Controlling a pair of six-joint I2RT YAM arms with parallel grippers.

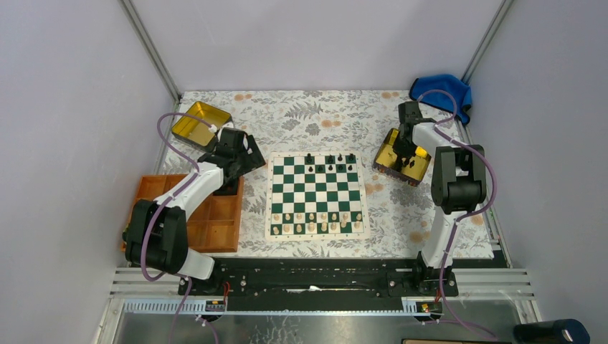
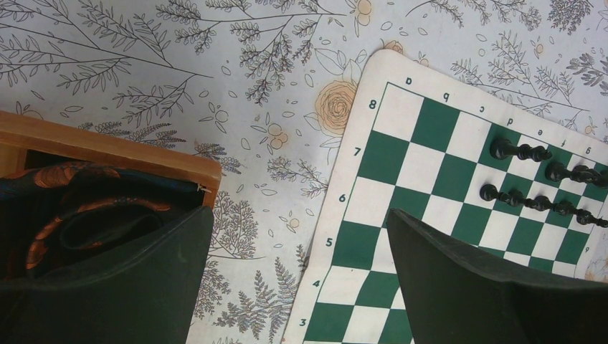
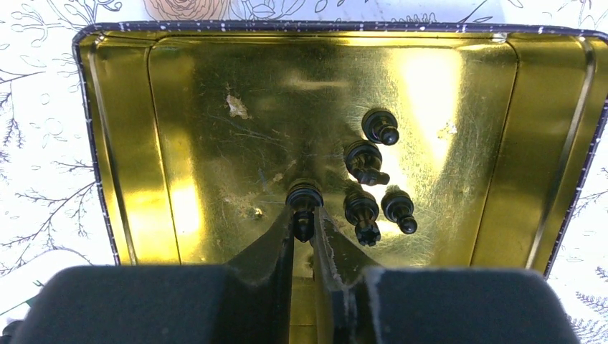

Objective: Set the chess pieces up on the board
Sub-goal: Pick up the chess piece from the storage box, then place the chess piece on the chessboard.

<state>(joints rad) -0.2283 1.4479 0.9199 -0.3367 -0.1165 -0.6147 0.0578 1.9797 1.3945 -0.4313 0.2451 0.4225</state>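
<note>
Floral tablecloth [image 1: 315,115] below, right claw [image 3: 304,223] dips into gold tin [image 3: 215,129] pinching a chess piece [image 3: 305,195]; left claw [image 2: 297,218] gapes.

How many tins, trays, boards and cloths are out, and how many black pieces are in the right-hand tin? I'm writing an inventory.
Gold tins: 2
Orange tray: 1
Chessboard: 1
Blue cloth: 1
Black chess pieces in the right-hand tin: 5, one of them pinched by the right gripper
Total: 10

Green-white board [image 1: 317,190] — black pieces [image 1: 330,159], blue cloth [image 1: 441,87], perhaps.
</note>
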